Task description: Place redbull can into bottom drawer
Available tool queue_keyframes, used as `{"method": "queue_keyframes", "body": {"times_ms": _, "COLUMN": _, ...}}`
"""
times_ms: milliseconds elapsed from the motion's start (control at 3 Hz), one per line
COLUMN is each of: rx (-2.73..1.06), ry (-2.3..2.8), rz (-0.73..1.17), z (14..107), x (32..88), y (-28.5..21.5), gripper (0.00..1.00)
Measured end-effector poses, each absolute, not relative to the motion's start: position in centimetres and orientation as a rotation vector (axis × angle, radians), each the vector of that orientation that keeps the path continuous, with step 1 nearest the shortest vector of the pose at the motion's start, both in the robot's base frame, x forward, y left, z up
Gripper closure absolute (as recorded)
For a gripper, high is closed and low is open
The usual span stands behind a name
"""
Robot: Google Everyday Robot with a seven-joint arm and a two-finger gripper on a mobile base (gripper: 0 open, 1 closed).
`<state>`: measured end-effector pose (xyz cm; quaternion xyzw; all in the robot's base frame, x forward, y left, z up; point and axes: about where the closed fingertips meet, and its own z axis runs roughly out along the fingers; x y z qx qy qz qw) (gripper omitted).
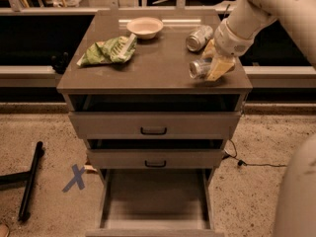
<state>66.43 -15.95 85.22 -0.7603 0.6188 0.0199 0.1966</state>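
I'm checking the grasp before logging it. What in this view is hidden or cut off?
Camera view:
- Redbull can: right end hidden by the gripper, low over the tabletop's front right corner.
- Bottom drawer: front cut off by the lower edge.
- Upper two drawers: insides lost in shadow.
- Arm: cut off at the top and right edges.

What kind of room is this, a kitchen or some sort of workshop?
Probably a robot test area, not a kitchen: a lone drawer cabinet stands on a speckled floor, a blue tape X marks the floor beside it, and the gripper is at the redbull can on top.
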Motion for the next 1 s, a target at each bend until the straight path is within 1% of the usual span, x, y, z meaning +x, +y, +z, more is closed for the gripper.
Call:
{"method": "queue_keyframes", "body": {"times_ms": 333, "rx": -2.091, "ry": 1.684, "rz": 0.022, "z": 89.8, "x": 63.8, "y": -16.0, "gripper": 1.00}}
{"method": "queue_keyframes", "body": {"times_ms": 667, "rx": -2.030, "ry": 1.737, "rz": 0.155, "z": 91.2, "x": 59.2, "y": -14.1, "gripper": 1.00}}
{"method": "queue_keyframes", "body": {"times_ms": 1000, "rx": -2.036, "ry": 1.730, "rz": 0.145, "z": 91.0, "x": 59.6, "y": -14.1, "gripper": 1.00}}
